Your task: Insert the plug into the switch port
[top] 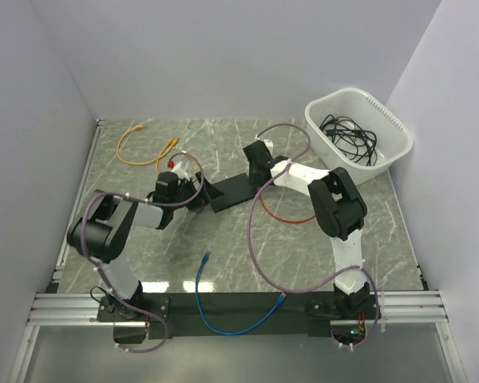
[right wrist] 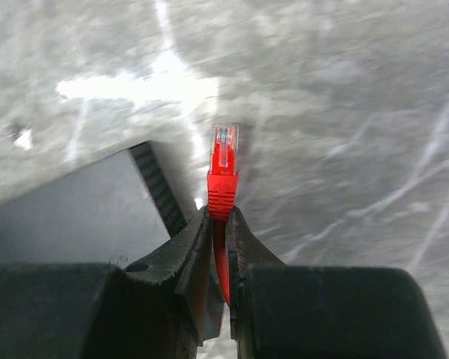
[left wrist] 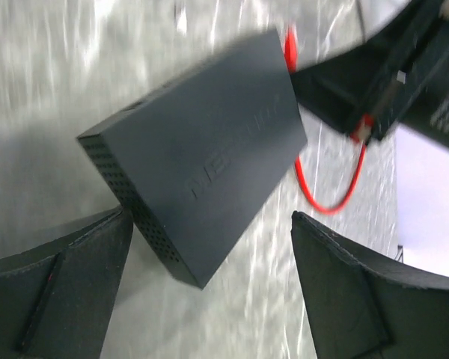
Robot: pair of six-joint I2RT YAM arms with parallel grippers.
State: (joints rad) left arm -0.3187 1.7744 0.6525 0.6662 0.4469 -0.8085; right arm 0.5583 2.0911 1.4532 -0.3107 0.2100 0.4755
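The switch (top: 235,191) is a flat matte-black box lying on the marble table between the two arms. In the left wrist view the switch (left wrist: 202,149) lies just ahead of my left gripper (left wrist: 209,284), which is open, with the box's near corner between its fingers (left wrist: 60,292). My left gripper (top: 197,194) is at the switch's left end. My right gripper (right wrist: 219,221) is shut on the red plug (right wrist: 223,168), whose clear tip sticks out ahead, just right of the switch's perforated side (right wrist: 157,187). My right gripper (top: 259,171) is beside the switch's far right end. The red cable (top: 287,215) loops behind it.
A white tub (top: 393,128) with black cables stands at the back right. A yellow cable (top: 144,148) lies at the back left. A blue cable (top: 223,315) lies by the front rail. Grey walls close in the sides.
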